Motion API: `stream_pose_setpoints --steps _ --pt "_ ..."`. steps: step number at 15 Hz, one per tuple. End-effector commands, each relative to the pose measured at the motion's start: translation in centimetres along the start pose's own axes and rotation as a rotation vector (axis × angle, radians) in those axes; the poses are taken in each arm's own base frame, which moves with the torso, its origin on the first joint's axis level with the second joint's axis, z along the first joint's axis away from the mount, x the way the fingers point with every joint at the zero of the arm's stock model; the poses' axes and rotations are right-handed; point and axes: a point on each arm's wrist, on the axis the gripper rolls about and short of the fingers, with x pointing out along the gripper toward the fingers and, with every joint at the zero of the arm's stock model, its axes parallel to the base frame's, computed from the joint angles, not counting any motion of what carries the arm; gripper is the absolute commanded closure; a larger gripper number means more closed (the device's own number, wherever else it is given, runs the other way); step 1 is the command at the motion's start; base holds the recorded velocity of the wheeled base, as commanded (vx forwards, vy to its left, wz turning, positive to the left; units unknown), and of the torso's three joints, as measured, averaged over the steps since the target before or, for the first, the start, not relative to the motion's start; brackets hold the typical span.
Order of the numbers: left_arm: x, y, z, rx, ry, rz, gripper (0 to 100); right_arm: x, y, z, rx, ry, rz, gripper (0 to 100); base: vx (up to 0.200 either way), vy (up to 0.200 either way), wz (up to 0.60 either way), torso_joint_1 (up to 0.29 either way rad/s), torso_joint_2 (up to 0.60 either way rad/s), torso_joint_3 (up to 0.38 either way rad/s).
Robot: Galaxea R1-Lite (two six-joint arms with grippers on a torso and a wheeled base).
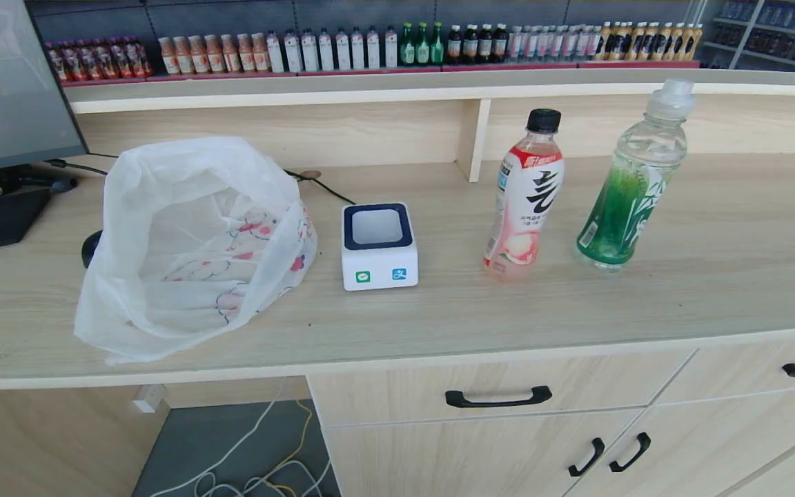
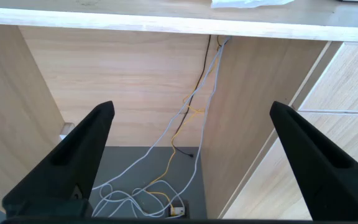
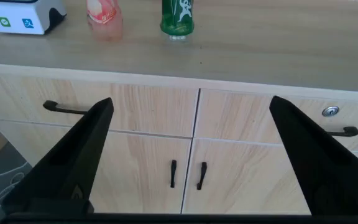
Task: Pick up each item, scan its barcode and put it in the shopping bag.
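Beyond R hand (image 3: 191, 102), pink btl (image 3: 104, 15)

Head camera looked forward and down on the tabletop (image 1: 439, 310) from above its front edge, at middling range, with the scanner (image 1: 379, 245) near centre. Left wrist camera sat in front and left of the scanner, facing the recess under the tabletop past the left gripper (image 2: 191, 109); it shared the cables (image 2: 132, 200) with the head view. Right wrist camera sat higher than the scanner and in front of it, facing the cupboard fronts (image 3: 197, 155); it shared the scanner, pink bottle (image 1: 525, 200) and green bottle (image 1: 629, 193) with the head view.
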Motion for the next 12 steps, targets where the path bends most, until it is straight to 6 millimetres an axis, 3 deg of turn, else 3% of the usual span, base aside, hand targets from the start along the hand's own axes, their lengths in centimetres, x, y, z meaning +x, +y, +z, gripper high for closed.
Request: stream_pose_setpoints --steps 1,6,12 --pt "0.0 0.0 0.0 0.000 -0.001 0.000 0 2.7 -0.3 3.6 -0.009 0.047 0.028 0 0.000 0.000 0.00 0.000 0.00 0.000" --pt "0.0 0.0 0.0 0.000 -0.001 0.000 0 7.8 0.0 5.3 -0.081 0.074 0.124 0 0.000 0.000 0.00 0.000 0.00 0.000" --pt "0.0 0.0 0.0 0.000 -0.001 0.000 0 10.8 0.8 5.8 -0.125 0.085 0.203 0 0.000 0.000 0.00 0.000 0.00 0.000"
